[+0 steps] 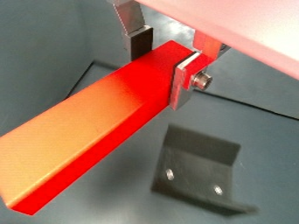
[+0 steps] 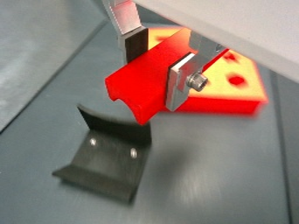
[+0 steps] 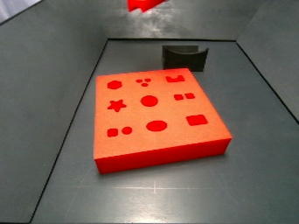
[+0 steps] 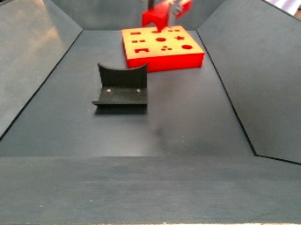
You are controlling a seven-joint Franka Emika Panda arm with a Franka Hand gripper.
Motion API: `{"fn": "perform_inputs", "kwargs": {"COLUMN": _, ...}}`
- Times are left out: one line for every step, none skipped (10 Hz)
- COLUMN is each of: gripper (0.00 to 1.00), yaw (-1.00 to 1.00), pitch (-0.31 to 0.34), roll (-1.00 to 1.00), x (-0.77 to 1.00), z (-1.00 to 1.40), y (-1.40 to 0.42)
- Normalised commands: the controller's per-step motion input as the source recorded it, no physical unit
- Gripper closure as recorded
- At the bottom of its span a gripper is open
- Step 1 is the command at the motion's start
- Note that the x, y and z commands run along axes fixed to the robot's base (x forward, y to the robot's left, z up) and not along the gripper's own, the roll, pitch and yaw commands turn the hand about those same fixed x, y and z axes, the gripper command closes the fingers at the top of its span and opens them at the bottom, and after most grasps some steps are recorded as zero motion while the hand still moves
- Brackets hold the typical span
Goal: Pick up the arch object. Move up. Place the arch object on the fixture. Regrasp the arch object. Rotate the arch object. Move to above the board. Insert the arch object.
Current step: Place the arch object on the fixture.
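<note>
My gripper [image 1: 163,61] is shut on the arch object [image 1: 93,131], a long bright red bar with a curved notch in its end face [image 2: 138,87]. The silver fingers [image 2: 181,79] clamp it across its width. It hangs in the air above the fixture [image 1: 198,171], a dark scooped block on the floor, which also shows in a wrist view [image 2: 103,157] and in both side views [image 3: 184,56] [image 4: 121,88]. The board [image 3: 163,156], a flat orange-red block with shaped holes, lies beyond it [image 4: 177,61]. In one side view only the bar's tip shows, high up [image 3: 142,5] [image 4: 159,16]; in the other the bar shows with the fingers on it.
Dark sloping walls [image 4: 47,53] enclose the grey floor [image 4: 165,132] on both sides. The board's corner shows behind the held bar in a wrist view [image 2: 239,87].
</note>
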Motion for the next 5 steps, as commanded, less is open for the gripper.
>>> {"fn": "perform_inputs", "kwargs": {"gripper": 1.0, "yaw": 1.0, "pitch": 0.018, "roll": -0.04, "x": 0.46, "z": 0.06, "y": -1.0}}
{"fn": "perform_inputs", "kwargs": {"gripper": 1.0, "yaw": 1.0, "pitch": 0.028, "roll": -0.04, "x": 0.46, "z": 0.06, "y": -1.0}}
{"fn": "perform_inputs", "kwargs": {"gripper": 1.0, "yaw": 1.0, "pitch": 0.064, "roll": -0.03, "x": 0.47, "z": 0.05, "y": -1.0}}
{"fn": "perform_inputs", "kwargs": {"gripper": 1.0, "yaw": 1.0, "pitch": 0.085, "roll": -0.02, "x": 0.47, "z": 0.04, "y": -0.97}}
{"fn": "perform_inputs", "kwargs": {"gripper": 1.0, "yaw": 0.75, "pitch": 0.117, "roll": 0.01, "x": 0.34, "z": 0.02, "y": -0.68}}
